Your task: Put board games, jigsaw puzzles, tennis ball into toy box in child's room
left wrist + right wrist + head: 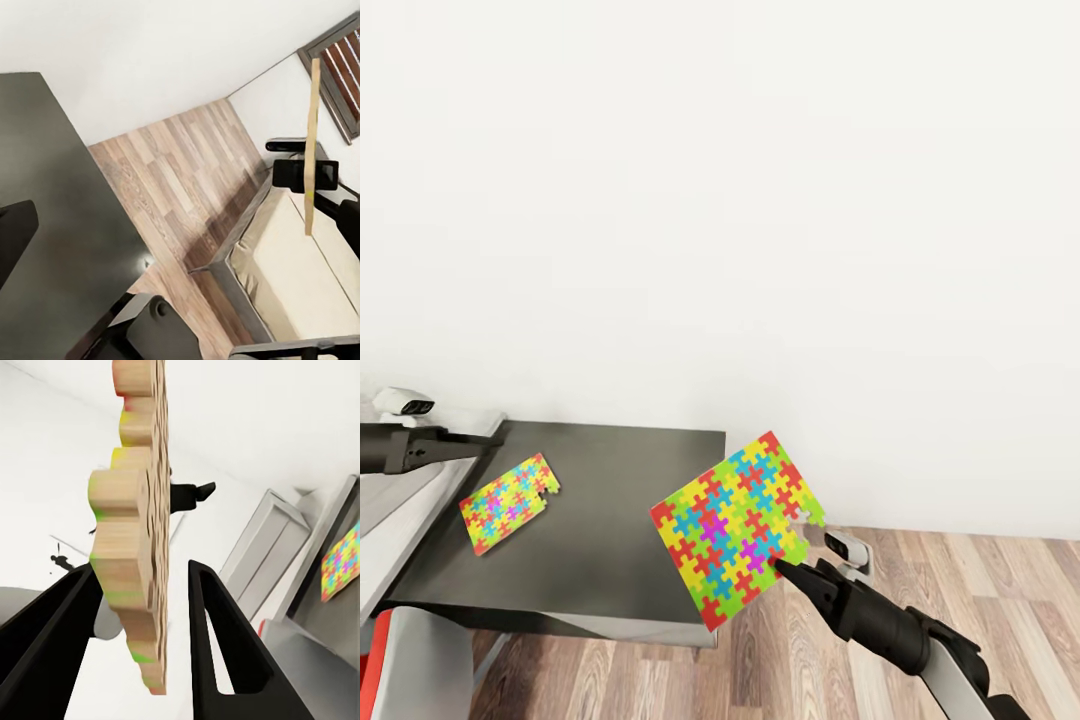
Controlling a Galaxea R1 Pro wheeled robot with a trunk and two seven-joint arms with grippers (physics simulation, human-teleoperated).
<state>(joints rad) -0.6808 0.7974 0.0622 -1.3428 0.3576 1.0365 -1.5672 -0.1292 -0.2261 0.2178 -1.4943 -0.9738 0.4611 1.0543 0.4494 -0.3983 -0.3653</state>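
Head view | right gripper (788, 562) pinching lifted jigsaw puzzle (735, 525) | left gripper (475, 440) unclear

You have nothing to read here: no lettering, label, brand, number or sign stands on anything in these views. The jigsaw puzzle (735, 527) in your right arm's grip and the second puzzle (510, 503) lying on the dark table top (620, 520) carry only coloured interlocking pieces, without print.
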